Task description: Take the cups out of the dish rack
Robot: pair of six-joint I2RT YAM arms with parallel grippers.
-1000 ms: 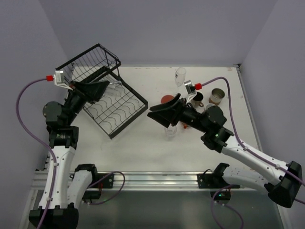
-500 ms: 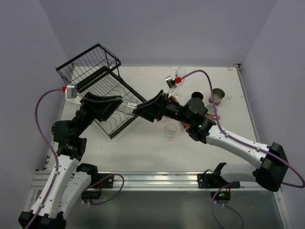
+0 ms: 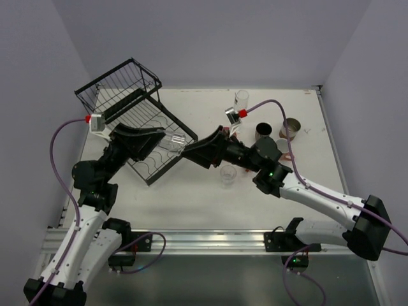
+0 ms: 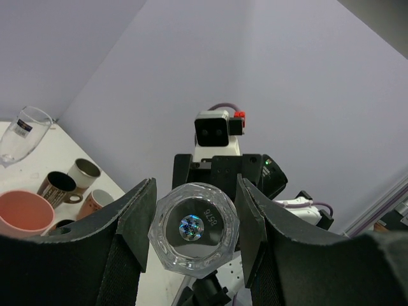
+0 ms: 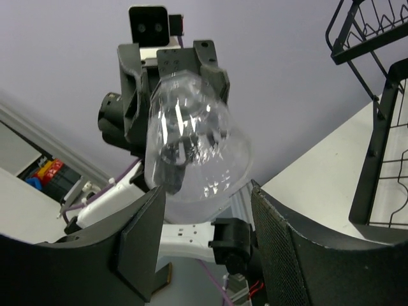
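You are clamping the clear faceted-base glass [image 4: 193,227] in your left gripper [image 4: 196,199], holding it sideways over the black wire dish rack [image 3: 125,90] for handover. Your right gripper [image 5: 207,194] is flanking its bowl; I cannot tell if it is gripping.

Bright, even light from overhead, and only faint soft shadows on the table [image 3: 191,204] under the arms. Right wrist view: white glints streak the clear glass [image 5: 191,146] between the jaws of the right gripper [image 5: 208,191], crisp against the wall. Both fingers [image 5: 137,248] read dark, underlit. Left wrist view, same: sharp glass, shadowed fingers either side.
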